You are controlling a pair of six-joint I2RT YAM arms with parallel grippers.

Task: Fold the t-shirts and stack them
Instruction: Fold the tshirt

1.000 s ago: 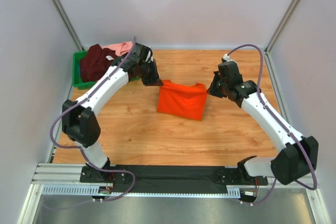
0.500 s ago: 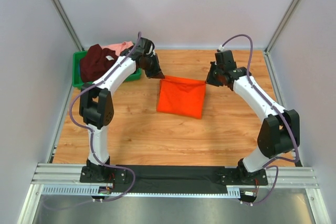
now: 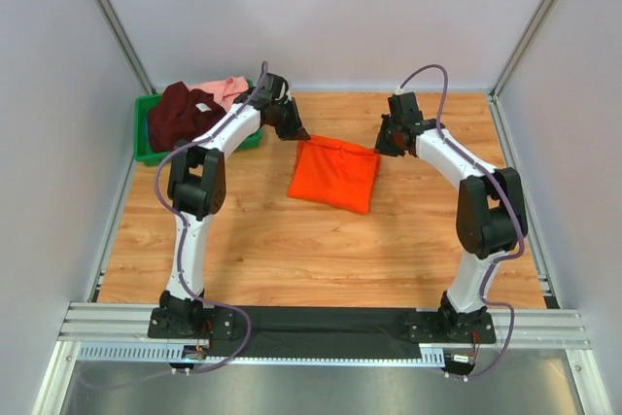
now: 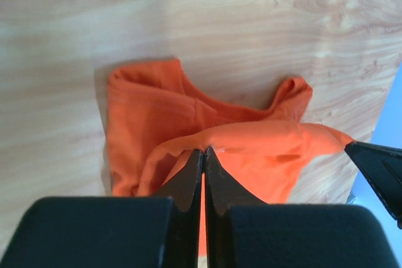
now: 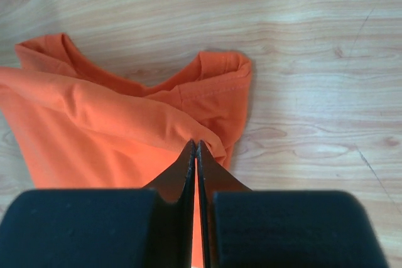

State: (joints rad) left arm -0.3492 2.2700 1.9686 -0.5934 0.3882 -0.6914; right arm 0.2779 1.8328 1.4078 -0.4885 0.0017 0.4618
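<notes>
The orange t-shirt (image 3: 335,177) lies folded into a rough rectangle near the middle of the wooden surface (image 3: 292,250), a little toward the far side, and both arms reach in to its far edge from opposite ends. The left hand (image 4: 204,152) has its two fingers pressed together on a fold of the orange cloth at the shirt's far left corner. In its wrist view the fabric rises to the fingertips in a soft ridge, while the lower layers lie flat on the wood beyond. The right hand (image 5: 196,144) is likewise clamped on orange cloth at the far right corner, with no gap between its fingers and the top layer drawn up to them. In the left wrist view the raised edge runs across to a dark wedge at the right border (a finger of the other hand, by the look of it), so the two hands hold the same upper edge between them.

At the far left corner of the surface stands a green bin (image 3: 142,148). A maroon t-shirt (image 3: 178,116) is heaped in it, bunched and spilling above the rim, and a pink t-shirt (image 3: 228,90) is crumpled just behind it, touching it. Both lie well apart from the orange one.
</notes>
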